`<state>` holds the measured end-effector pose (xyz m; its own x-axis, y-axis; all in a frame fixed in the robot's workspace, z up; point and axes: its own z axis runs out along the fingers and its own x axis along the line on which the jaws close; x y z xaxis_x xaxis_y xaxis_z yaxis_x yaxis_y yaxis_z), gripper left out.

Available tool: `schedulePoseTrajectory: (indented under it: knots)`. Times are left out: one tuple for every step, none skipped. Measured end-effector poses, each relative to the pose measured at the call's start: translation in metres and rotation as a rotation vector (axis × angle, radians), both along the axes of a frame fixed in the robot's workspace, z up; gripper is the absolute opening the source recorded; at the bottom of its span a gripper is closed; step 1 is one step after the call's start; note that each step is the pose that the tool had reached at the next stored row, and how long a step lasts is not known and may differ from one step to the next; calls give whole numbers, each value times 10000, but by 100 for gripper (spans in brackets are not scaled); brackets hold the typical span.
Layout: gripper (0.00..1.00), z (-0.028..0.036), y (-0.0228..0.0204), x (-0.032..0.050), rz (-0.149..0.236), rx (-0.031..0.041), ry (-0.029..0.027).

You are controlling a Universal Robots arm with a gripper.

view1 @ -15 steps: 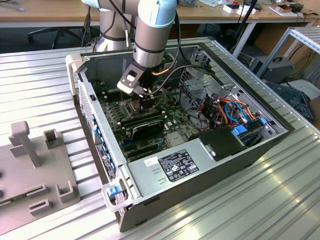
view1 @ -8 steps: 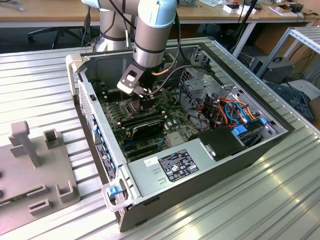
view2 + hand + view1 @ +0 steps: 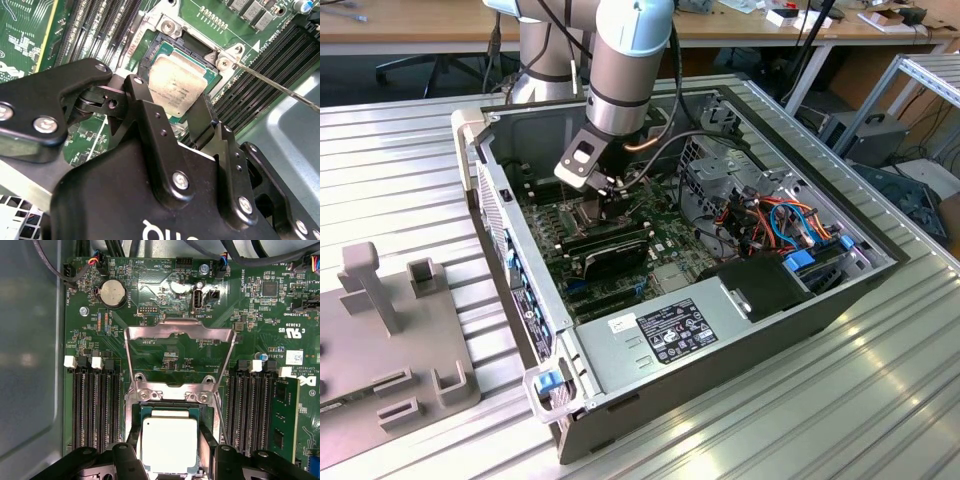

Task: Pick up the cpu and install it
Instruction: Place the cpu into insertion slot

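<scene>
— End effector (image 3: pixel 170 437) is low over the socket (image 3: pixel 167 42), with its fingers (image 3: pixel 201 117) on either side of the cpu (image 3: pixel 169 449). It looks clamped on the chip to me, pinching two opposite edges.
— So the chip isn't off to one side?
— No, it's dead between the fingers and straight under the wrist. It sits within the socket's outline. The metal frame (image 3: pixel 175 330) is hinged open and stands raised beyond the socket, towards the coin cell (image 3: pixel 113 293).
— Seated, or held just above?
— I can't tell whether it touches the socket floor.
— And which way does it lie?
— Flat, silver face up. It's square, so there's no long axis. Its edges run parallel to the socket's sides and to the memory slots (image 3: pixel 95 405) flanking the socket.
</scene>
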<state>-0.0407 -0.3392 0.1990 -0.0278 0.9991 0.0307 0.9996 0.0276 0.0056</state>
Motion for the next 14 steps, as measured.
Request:
schedulePoseTrajectory:
  knots:
    - [55, 0, -3, 0, 0, -1, 0]
    - [55, 0, -5, 0, -1, -1, 0]
    - [55, 0, -7, 0, 0, -1, 0]
    - [55, 0, -8, 0, 0, -2, 0]
    - [55, 0, -8, 0, 0, -1, 0]
    - [55, 0, -9, 0, 0, -2, 1]
    - [55, -1, -9, 0, 1, -3, 1]
    - [55, -2, -9, 0, 0, -4, 2]
    - [55, -3, -9, 0, 0, -5, 3]
    - [55, -6, -9, 0, 0, -4, 2]
    - [55, -6, -9, 0, 1, -3, 1]
    - [55, -7, -9, 0, 0, -2, 1]
    - [55, -7, -9, 0, 0, -3, 2]
    - [55, -7, -9, 0, 0, -3, 2]
